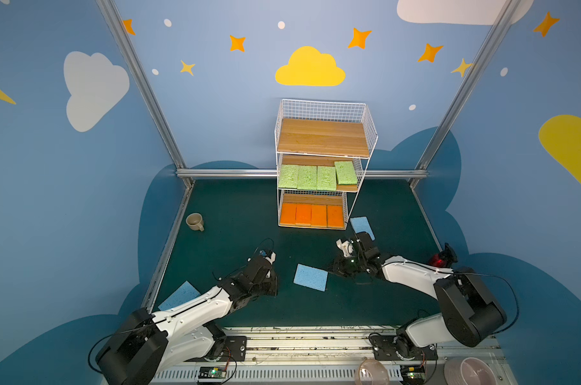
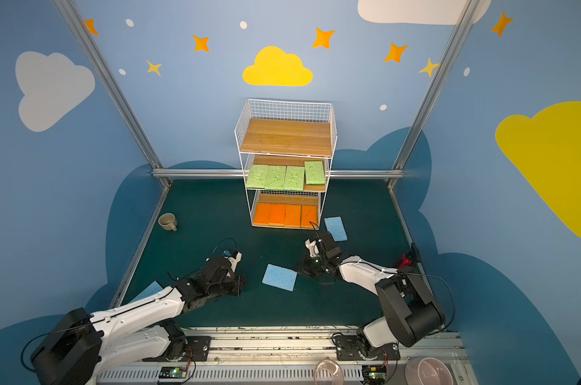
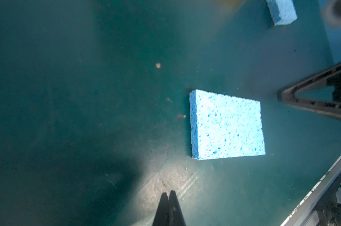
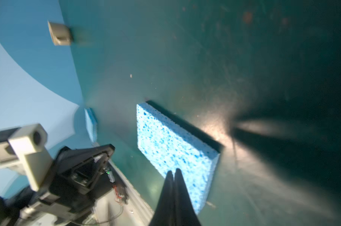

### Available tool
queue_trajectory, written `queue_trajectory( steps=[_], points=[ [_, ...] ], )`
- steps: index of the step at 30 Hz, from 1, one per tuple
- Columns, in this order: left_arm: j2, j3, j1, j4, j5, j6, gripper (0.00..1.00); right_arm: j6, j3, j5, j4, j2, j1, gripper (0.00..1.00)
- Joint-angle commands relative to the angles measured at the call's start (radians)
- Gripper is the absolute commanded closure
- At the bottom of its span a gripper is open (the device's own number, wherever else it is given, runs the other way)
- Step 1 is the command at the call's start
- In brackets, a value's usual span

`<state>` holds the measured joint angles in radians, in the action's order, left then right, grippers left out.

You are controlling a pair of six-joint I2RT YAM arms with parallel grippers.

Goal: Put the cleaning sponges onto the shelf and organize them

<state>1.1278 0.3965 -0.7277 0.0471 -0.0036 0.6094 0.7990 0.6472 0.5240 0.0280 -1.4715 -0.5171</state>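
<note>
Dark green mat (image 1: 235,213), blue cartoon walls. Shelf (image 1: 322,136) is well ahead of both grippers at the back: green sponges (image 1: 307,177) on the middle tier, orange sponges (image 1: 310,215) on the bottom, top board bare. By my read, blue goes on top.

- Left gripper (image 3: 168,195): jaws together, holding nothing.
- Right gripper (image 4: 173,173): jaws together, holding nothing.
- Middle blue sponge (image 1: 310,277) lies flat on the mat between the two grippers. It's ahead of the left tips and clear of them. The right tips sit at its near edge; can't tell if they touch.
- Second blue sponge (image 1: 362,227) is beyond the right gripper, beside the shelf foot.
- Third blue sponge (image 1: 179,295) is behind the left gripper, partly under that forearm.
- Mug (image 1: 195,221) is well off to the side of the left gripper.

Risks:
- Both arms point at the same sponge, so they could clash if both go in.
- Closed tips will just shove the sponge across the mat; open before descending.
- The pad is soft and flat, so an edge pinch may droop and catch the wire rim around the top tier.
- The left forearm could drag the third sponge when it swings.
</note>
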Motion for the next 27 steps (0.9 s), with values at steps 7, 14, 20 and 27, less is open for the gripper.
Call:
queue_trajectory(
  steps=[7,14,20,27],
  points=[
    [0.124,0.009,-0.099,-0.13,0.031,0.024,0.97,-0.047,0.117,0.028,0.037,-0.126,0.037,1.0],
    [0.268,0.033,-0.12,-0.228,0.065,0.046,0.97,-0.091,0.163,0.01,0.069,-0.23,0.032,1.0],
    [0.386,0.135,-0.118,-0.217,0.061,0.037,0.97,-0.1,0.115,0.011,0.057,-0.239,0.031,1.0],
    [0.524,0.235,-0.059,-0.241,0.07,0.036,0.97,-0.059,-0.014,0.014,0.002,-0.153,-0.005,1.0]
  ],
)
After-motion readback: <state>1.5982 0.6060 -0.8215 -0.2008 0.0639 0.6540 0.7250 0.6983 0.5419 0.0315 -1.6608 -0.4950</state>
